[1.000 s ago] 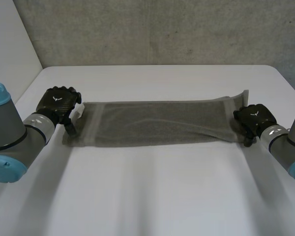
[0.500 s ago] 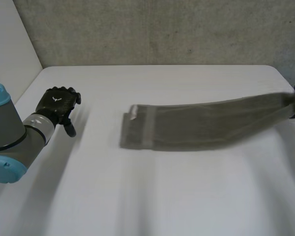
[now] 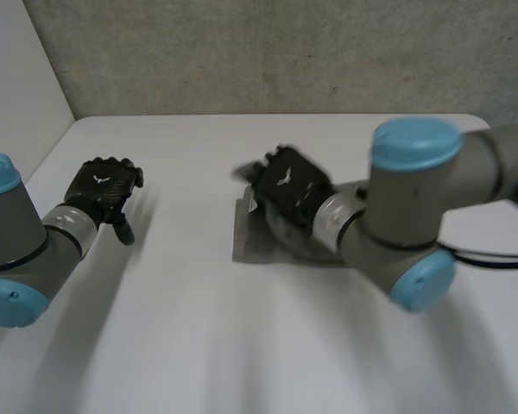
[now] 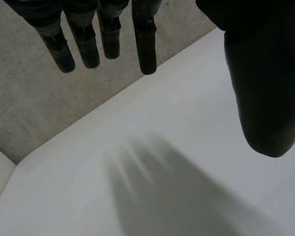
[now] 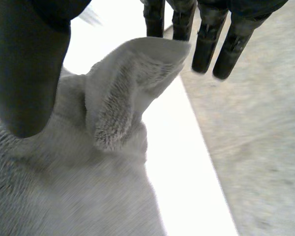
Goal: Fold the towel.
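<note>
While the white bench (image 3: 242,345) has loads of bare space, all the action is bunched up near the middle. The right arm (image 3: 414,190) is slung right across it, and the left arm (image 3: 17,241) sits back on its own side.

The towel (image 3: 252,246) lies on the bench under the right hand (image 3: 289,185), gathered into a short, thick bundle, so I'd guess one end has been laid over the other. It looks rumpled, not flat.

The left hand (image 3: 104,183) hovers well apart from the towel. In its wrist view the fingers (image 4: 146,44) hang straight and relaxed, with nothing in them.

In the right wrist view a flap (image 5: 128,83) of towel stands up between the thumb (image 5: 29,64) and the fingers (image 5: 206,44). The flap's top edge touches the fingers, but they're straight and the thumb is off the cloth. I read that as let go, not pinched.

What worries me:
- That flap is propped up, not lying down. When the hand backs off it could flop either way and leave a crooked edge.
- Terry loops snag. If a fingertip catches on the way out, it'll drag the top layer with it.
- Nothing pins the lower layer, since the left hand is too far off.
</note>
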